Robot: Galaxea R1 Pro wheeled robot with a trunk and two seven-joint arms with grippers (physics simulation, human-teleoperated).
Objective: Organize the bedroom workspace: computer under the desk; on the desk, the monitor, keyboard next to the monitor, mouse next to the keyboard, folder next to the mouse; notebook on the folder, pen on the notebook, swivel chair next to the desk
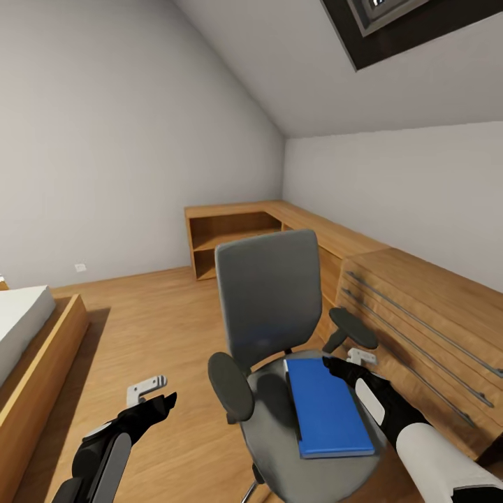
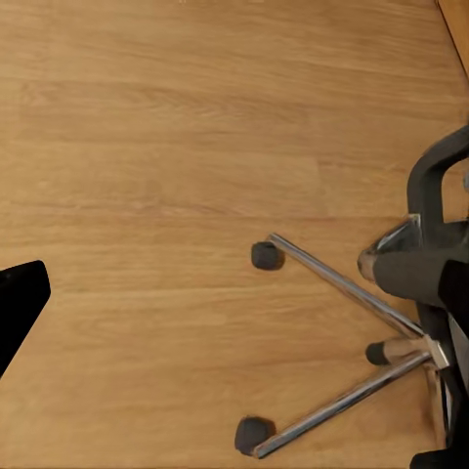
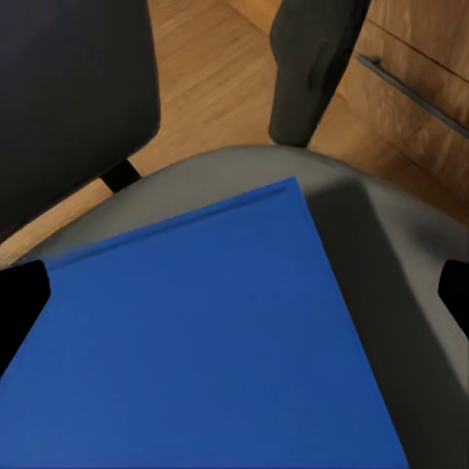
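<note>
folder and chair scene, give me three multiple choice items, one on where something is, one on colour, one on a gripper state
1. Where does the folder lie?
A. on the swivel chair's seat
B. on the floor
C. on the bed

2. What colour is the folder?
A. red
B. blue
C. green

3. How do the right gripper's fingers stand?
A. shut on the folder
B. shut on the armrest
C. open above the folder

Answers: 1 A, the head view shows it flat on the swivel chair seat. 2 B, its cover is blue in the head and right wrist views. 3 C, the right wrist view shows the dark fingers wide apart at either side of the blue cover, gripping nothing.
</note>
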